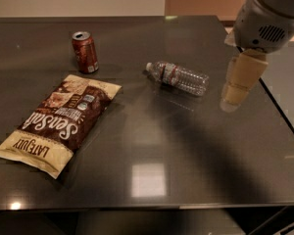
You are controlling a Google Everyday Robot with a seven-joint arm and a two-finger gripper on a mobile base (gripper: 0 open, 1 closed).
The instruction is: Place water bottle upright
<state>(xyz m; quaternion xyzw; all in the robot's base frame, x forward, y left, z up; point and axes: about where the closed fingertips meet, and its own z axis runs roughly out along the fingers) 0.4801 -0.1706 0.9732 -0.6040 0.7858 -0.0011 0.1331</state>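
Note:
The water bottle (180, 78) is a small clear ribbed bottle. It lies on its side on the dark table (152, 146), right of centre. Its white cap points left and a dark reddish label band sits near the neck. My gripper (231, 101) hangs from the grey arm housing (267, 16) at the upper right. It points down, just right of the bottle's base and well above the tabletop. It does not touch the bottle and holds nothing.
A brown-red soda can (85, 52) stands upright at the back left. A large brown snack bag (59, 124) lies flat on the left. The table's right edge (284, 116) runs close behind the gripper, and the front edge is near the bottom.

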